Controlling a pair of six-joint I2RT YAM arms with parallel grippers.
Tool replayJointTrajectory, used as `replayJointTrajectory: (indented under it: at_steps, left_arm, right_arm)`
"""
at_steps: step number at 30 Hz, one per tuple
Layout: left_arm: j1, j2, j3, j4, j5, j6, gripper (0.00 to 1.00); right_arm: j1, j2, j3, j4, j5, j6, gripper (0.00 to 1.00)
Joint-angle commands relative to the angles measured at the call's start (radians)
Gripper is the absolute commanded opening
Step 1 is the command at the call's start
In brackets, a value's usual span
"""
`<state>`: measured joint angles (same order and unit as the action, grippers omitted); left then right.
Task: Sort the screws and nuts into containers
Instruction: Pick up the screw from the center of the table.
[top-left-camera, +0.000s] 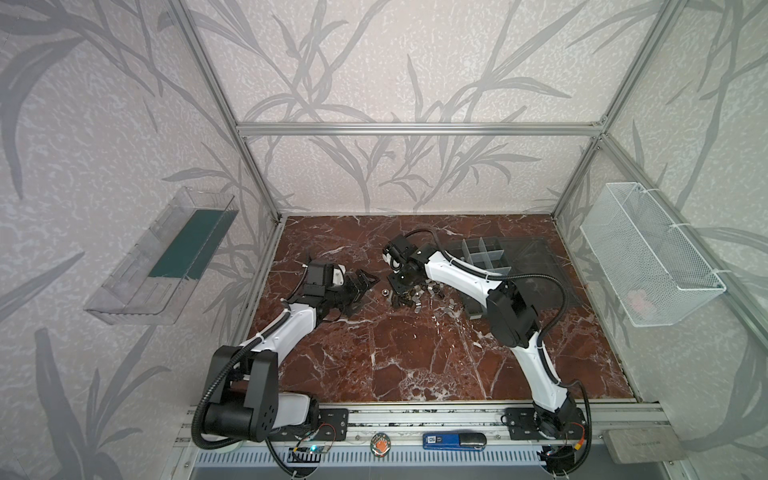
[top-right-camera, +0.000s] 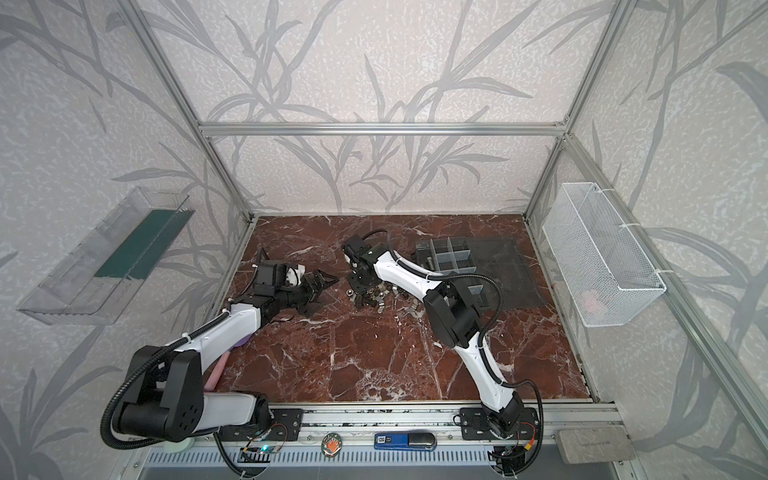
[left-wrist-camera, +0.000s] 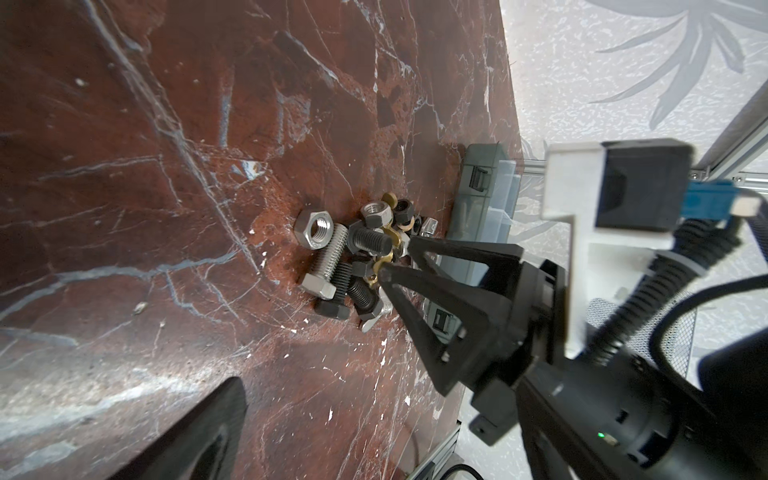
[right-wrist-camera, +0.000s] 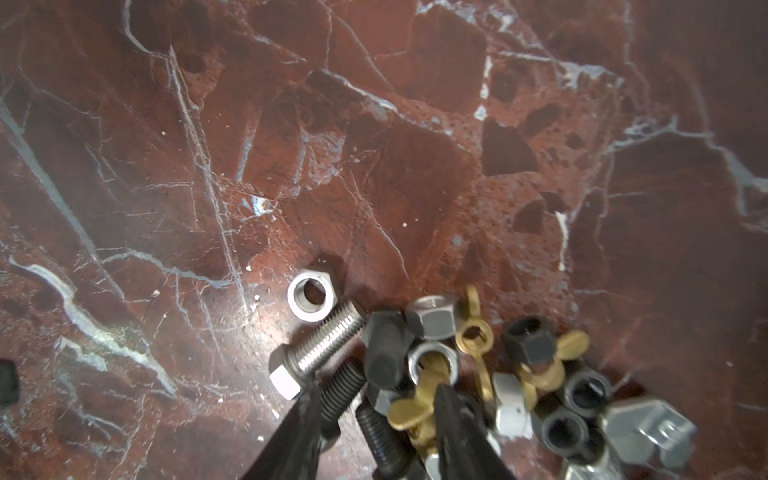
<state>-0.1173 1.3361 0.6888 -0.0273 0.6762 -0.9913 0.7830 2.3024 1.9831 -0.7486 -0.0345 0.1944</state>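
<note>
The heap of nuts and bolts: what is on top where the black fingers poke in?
A brass wing nut lies between the fingers of the right gripper, a silver nut over one wing. Whatever lies beneath it is covered.

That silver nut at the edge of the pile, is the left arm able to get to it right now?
Probably yes. The silver nut lies on the side of the pile facing the left gripper, whose jaws stand open, with only bare marble between. The right gripper works deeper in the pile.
</note>
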Motion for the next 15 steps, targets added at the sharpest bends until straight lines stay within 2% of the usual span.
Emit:
replayJointTrajectory:
  at_steps: [1, 7, 15]
  left_arm:
    - [0.008, -0.034, -0.005, 0.016, 0.024, -0.005, 0.99]
    - [0.013, -0.031, -0.004, 0.015, 0.031, 0.000, 0.99]
    - [0.013, -0.020, 0.007, 0.004, 0.025, 0.018, 0.99]
  right_arm:
    - [0.007, 0.029, 0.064, -0.050, 0.007, 0.008, 0.44]
    - [0.012, 0.098, 0.149, -0.124, 0.053, 0.004, 0.38]
    - [0.012, 0.108, 0.135, -0.142, 0.088, -0.009, 0.35]
